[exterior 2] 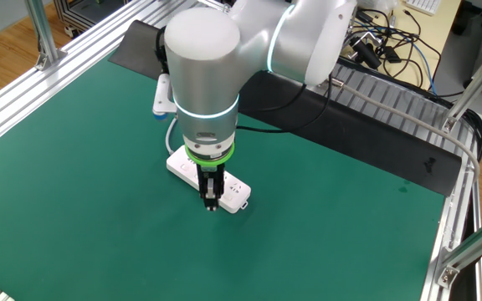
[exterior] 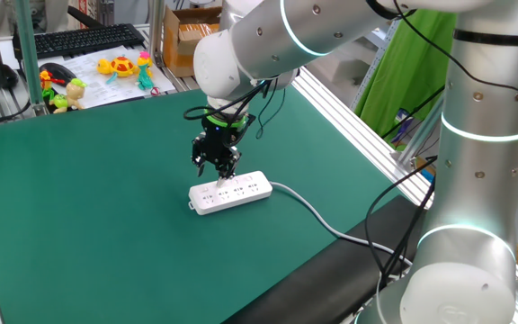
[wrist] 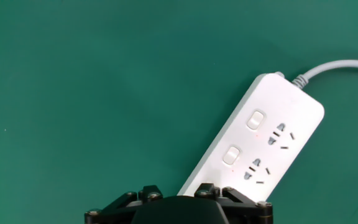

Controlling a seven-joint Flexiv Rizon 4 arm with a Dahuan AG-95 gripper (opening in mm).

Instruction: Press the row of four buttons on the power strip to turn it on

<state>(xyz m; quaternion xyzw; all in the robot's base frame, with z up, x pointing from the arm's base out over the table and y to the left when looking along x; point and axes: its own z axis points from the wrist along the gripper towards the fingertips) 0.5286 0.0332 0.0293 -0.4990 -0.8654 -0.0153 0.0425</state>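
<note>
Hand mount: black metal base of the hand fills the bottom of the hand view, closest to the camera.
Hand: black two-finger hand hangs just over the strip; I cannot tell if its fingers are open or closed.
Power strip: long white plastic power strip with rounded corners lies flat near the middle of the table, under the hand.
Buttons: two small white buttons show in the hand view, in a line along the left edge of the strip's top; the others hide under the hand.
Cable: whitish-grey cable runs from the strip's right end toward the near right edge.
Table: green mat on the table is bare all around the strip.
What could go wrong: a push off to one side could miss a tiny button, hit a socket hole, or slide the strip, since nothing holds it down.
Room: lots of open mat left and near; silver rails and the cable sit on the far and right sides.
</note>
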